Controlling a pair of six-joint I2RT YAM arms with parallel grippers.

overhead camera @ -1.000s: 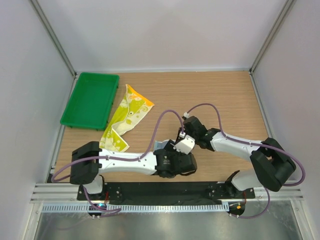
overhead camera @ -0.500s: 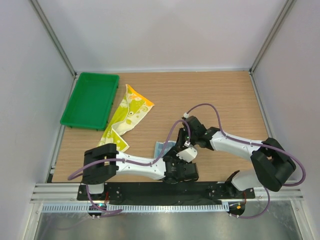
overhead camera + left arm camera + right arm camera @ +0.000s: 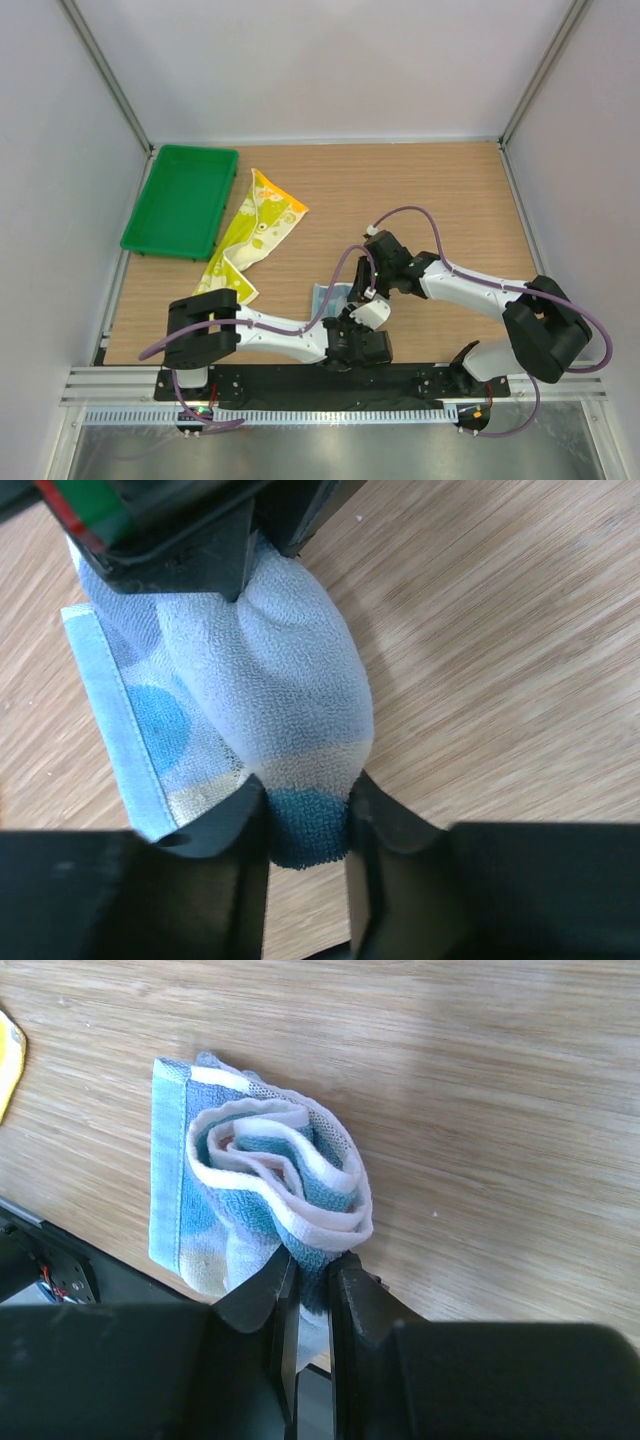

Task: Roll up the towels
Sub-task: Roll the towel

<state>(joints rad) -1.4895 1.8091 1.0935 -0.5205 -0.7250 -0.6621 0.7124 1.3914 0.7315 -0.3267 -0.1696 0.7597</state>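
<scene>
Top external view gives me the whole desk (image 3: 440, 190). The blue towel (image 3: 328, 296) sits close to the near edge, about in the middle of it, and both arms bend in over it, so from above only a small piece of the cloth shows.

From the left wrist view, the left gripper (image 3: 305, 805) has its two fingers pressed on the dark blue end of this towel, one on each side, and the cloth bulges out above them in a soft, rounded lump. The jaws stand only a little apart, with the towel end filling the gap. At the other end of the lump the black fingers of the right gripper (image 3: 315, 1268) come in from the opposite side.

From the right wrist view, the towel is wound into a loose coil: I can see the white and blue layers curling around each other, and a flat flap with a light blue hem lies beside the coil on the wood. The right jaws are nearly closed and they pinch the lower edge of the coil.

The yellow-green towel (image 3: 255, 235) lies unrolled and a bit wrinkled on the left half of the desk, slanting from far to near, just beside the green tray (image 3: 180, 200), which stands in the far left corner. No gripper touches it.
</scene>
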